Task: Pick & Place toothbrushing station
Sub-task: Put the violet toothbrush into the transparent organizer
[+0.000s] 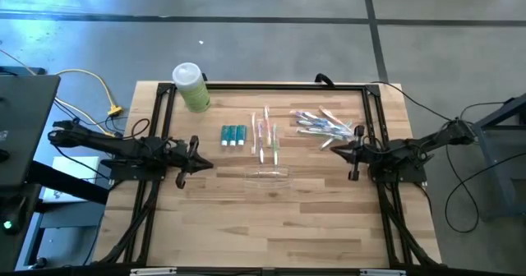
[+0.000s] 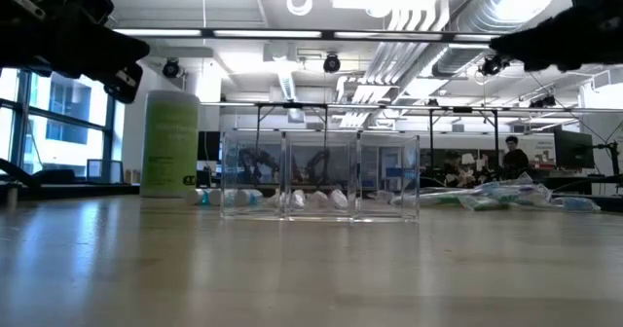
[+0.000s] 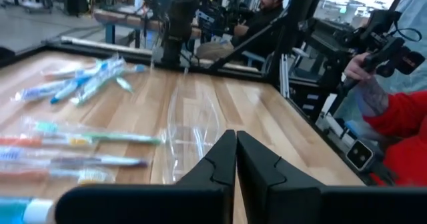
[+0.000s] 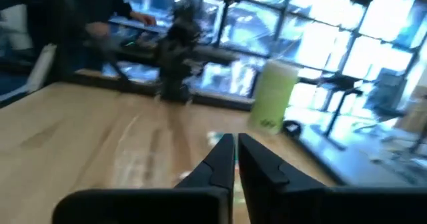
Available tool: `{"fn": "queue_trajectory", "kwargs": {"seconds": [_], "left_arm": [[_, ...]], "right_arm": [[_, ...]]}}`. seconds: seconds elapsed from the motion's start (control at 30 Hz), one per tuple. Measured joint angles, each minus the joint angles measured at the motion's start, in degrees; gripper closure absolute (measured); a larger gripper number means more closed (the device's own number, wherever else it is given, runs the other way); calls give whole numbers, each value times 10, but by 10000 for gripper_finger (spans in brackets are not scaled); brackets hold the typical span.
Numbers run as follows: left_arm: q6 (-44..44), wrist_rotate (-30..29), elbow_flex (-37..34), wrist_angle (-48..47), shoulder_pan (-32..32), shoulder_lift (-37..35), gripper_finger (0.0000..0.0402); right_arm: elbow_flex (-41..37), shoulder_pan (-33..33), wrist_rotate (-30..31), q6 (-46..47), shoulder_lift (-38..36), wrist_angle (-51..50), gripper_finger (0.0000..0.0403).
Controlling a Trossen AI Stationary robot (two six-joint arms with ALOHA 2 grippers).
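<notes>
The clear plastic organizer (image 1: 269,176) sits near the table's centre, empty as far as the low view shows, with three compartments side by side. At its 12 o'clock lies a row of toothbrushes (image 1: 266,134); at 11 o'clock, small toothpaste tubes (image 1: 233,135); at 1 o'clock, a loose pile of wrapped toothbrushes (image 1: 325,125). A green canister (image 1: 191,88) stands farther out at 10 o'clock. The left gripper (image 1: 196,155) hovers at the organizer's 9 o'clock and the right gripper (image 1: 337,147) at its 2 o'clock, both with fingers pressed together and holding nothing. The likely trouble: the organizer is light and transparent, so a brush lowered off-centre could nudge or tip it, and the piled brushes overlap, inviting a double pick. Compartment walls are hard to make out from above.
</notes>
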Motion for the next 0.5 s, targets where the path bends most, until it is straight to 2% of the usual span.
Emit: {"fn": "queue_trajectory", "kwargs": {"seconds": [0.13, 0.33, 0.5], "left_arm": [[9, -9, 0, 71, 0, 66, 346], [31, -25, 0, 206, 0, 160, 270], [13, -50, 0, 283, 0, 212, 236]], "right_arm": [[22, 0, 16, 1, 25, -11, 341], [61, 0, 16, 30, 92, -13, 247], [104, 0, 16, 47, 152, -8, 190]]}}
